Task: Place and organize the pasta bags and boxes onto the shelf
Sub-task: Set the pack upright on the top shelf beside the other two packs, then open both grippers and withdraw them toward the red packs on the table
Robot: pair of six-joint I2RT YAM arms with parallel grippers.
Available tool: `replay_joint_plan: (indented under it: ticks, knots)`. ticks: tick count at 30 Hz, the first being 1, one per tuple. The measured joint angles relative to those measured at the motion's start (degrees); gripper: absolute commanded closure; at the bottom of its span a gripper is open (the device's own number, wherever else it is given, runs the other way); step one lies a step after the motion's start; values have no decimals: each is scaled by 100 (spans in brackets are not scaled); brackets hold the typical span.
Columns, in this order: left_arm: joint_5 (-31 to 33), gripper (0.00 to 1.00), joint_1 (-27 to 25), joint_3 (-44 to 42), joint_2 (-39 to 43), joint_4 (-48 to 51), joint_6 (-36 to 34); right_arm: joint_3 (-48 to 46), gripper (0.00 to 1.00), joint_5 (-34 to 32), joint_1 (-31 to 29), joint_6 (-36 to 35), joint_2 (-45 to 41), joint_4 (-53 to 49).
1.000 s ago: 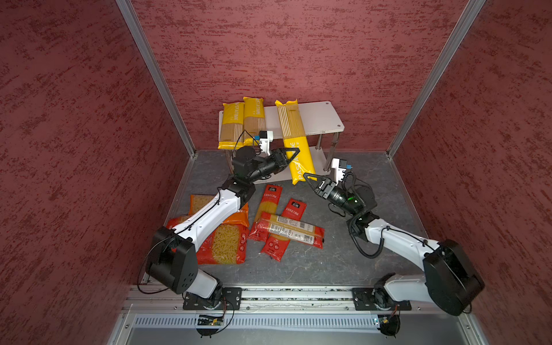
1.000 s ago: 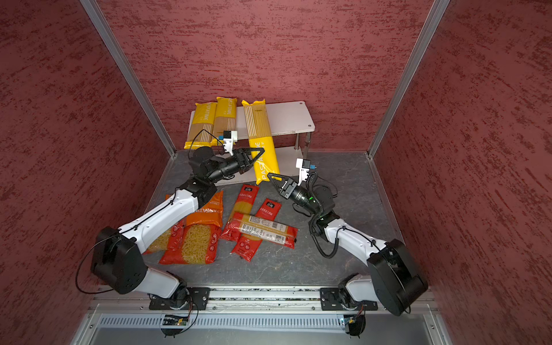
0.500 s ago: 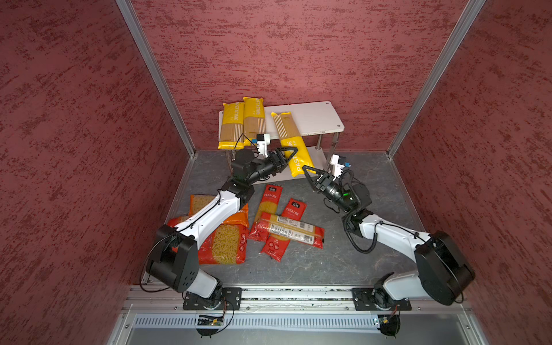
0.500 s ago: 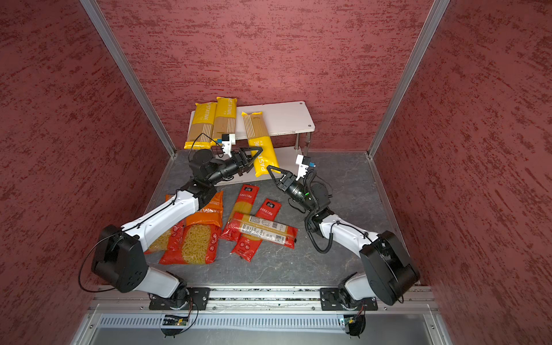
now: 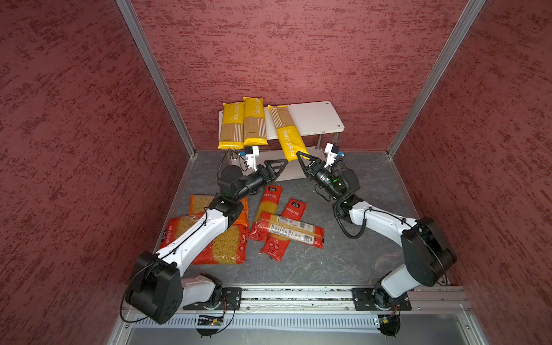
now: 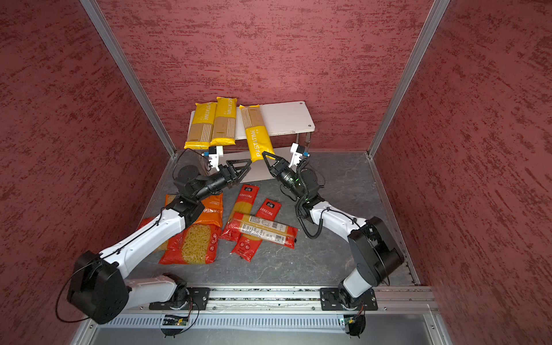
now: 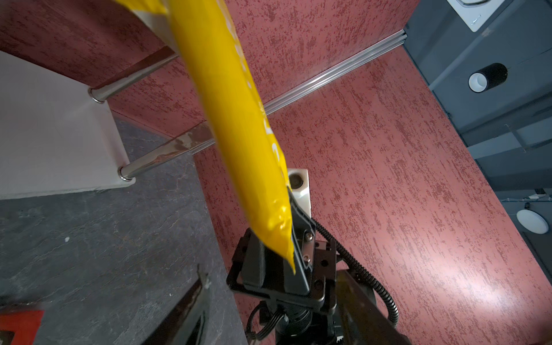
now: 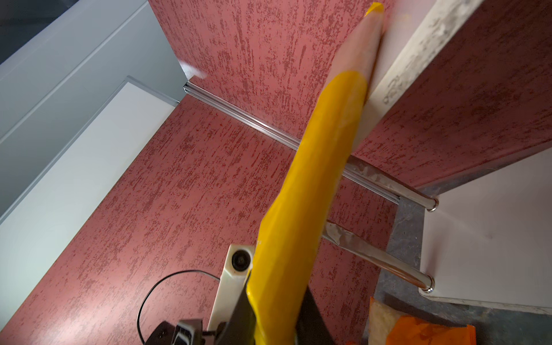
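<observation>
- Yellow packs first: how many are on the shelf (image 5: 313, 119)?
- A pair of yellow packs (image 5: 254, 119) lies flat, side by side, on the left end of the top board, both hanging a little over its front edge. The third yellow pack (image 5: 286, 134) is only half there. Its far end rests on the top board just beside the pair, and it slopes down and forward off the edge.
- Who has it?
- The right gripper (image 5: 301, 156) is closed on its low end, and the left wrist view shows that end pinched between the jaws. The left gripper (image 5: 280, 168) stands just beside the same end, jaws apart, nothing between them.
- So what is left?
- I judge the job a third along at best. That third pack needs laying flat and squaring with its neighbours. All six red ones lie on the bench (image 5: 358, 254): three long red spaghetti bags (image 5: 288, 228) in a loose crossed heap near the middle, and three short-pasta bags (image 5: 221, 242) overlapping under the left arm. The right part of the top board is bare, and I see nothing on what shows of the lower board
</observation>
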State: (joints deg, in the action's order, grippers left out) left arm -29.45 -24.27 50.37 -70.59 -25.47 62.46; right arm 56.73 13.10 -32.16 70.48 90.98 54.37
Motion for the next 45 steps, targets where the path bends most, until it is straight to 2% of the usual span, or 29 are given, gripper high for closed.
replay_joint_plan:
  ticks: [8, 12, 16, 32, 37, 40, 45]
  knots:
    - [656, 33, -94, -437, 1510, 1443, -896, 752, 89, -337, -205, -61, 584, -258]
    - [922, 34, -94, -511, 1919, 1939, -1257, 1158, 78, -546, -334, -114, 892, -376]
    - [1082, 34, -94, -656, 2109, 2328, -1502, 1523, 73, -629, -428, -238, 1137, -433]
    - [1300, 33, -70, -872, 2627, 3152, -2024, 1985, 78, -1001, -481, -511, 1567, -496]
    - [1322, 33, -11, -925, 2817, 3423, -2142, 2006, 68, -1014, -479, -577, 1596, -490]
    - [1331, 33, 44, -933, 2916, 3578, -2216, 1967, 56, -981, -474, -623, 1596, -452]
    - [1331, 31, 111, -968, 2975, 3733, -2354, 1161, 45, -914, -474, -660, 1274, -271]
